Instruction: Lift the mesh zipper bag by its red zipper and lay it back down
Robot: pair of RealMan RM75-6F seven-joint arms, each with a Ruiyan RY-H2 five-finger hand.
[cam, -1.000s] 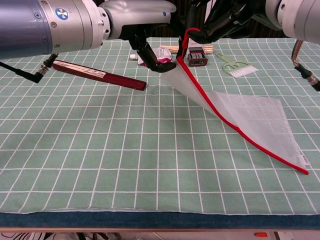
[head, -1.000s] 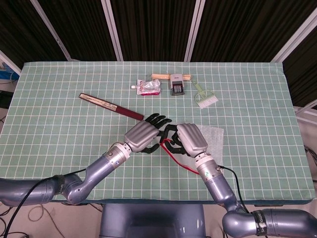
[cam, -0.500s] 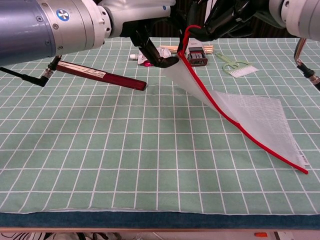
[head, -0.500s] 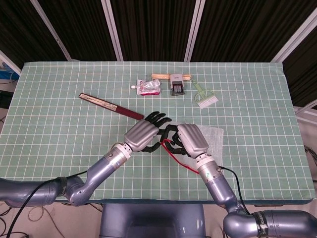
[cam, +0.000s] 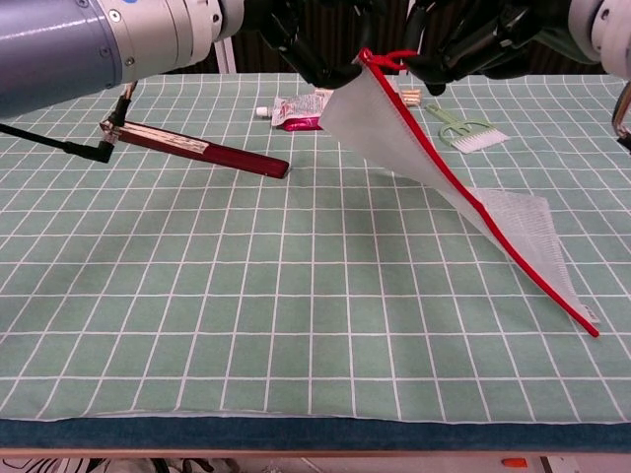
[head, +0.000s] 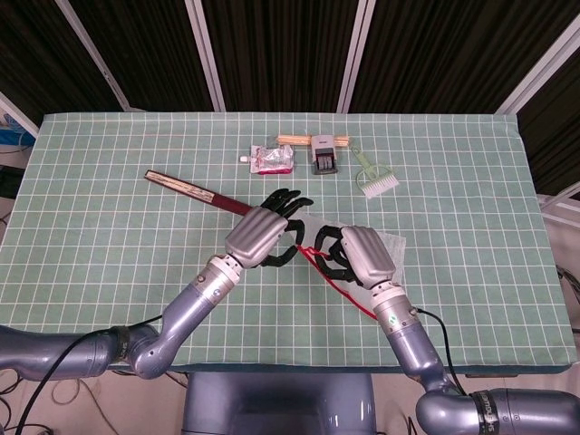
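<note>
The mesh zipper bag [cam: 399, 133] hangs tilted in the chest view. Its top corner is raised and its far right end still touches the table. Its red zipper [cam: 493, 222] runs down the upper edge to the lower right. My left hand [head: 265, 233] and right hand [head: 364, 257] meet over the raised end. The right hand [cam: 473, 39] pinches the red zipper end, and the left hand's fingers [cam: 315, 59] hold the mesh corner beside it. From the head view only a strip of red zipper [head: 337, 279] and some mesh [head: 391, 243] show past the hands.
A dark red closed fan [head: 204, 193] lies left of the hands on the green checked cloth [head: 109, 245]. At the back lie a crumpled tube [head: 270, 159], wooden sticks [head: 294, 139], a small stamp [head: 324, 156] and a green brush [head: 373, 177].
My left hand has risen with the mesh corner. The bag's corner is higher and more of the mesh has come off the table.
</note>
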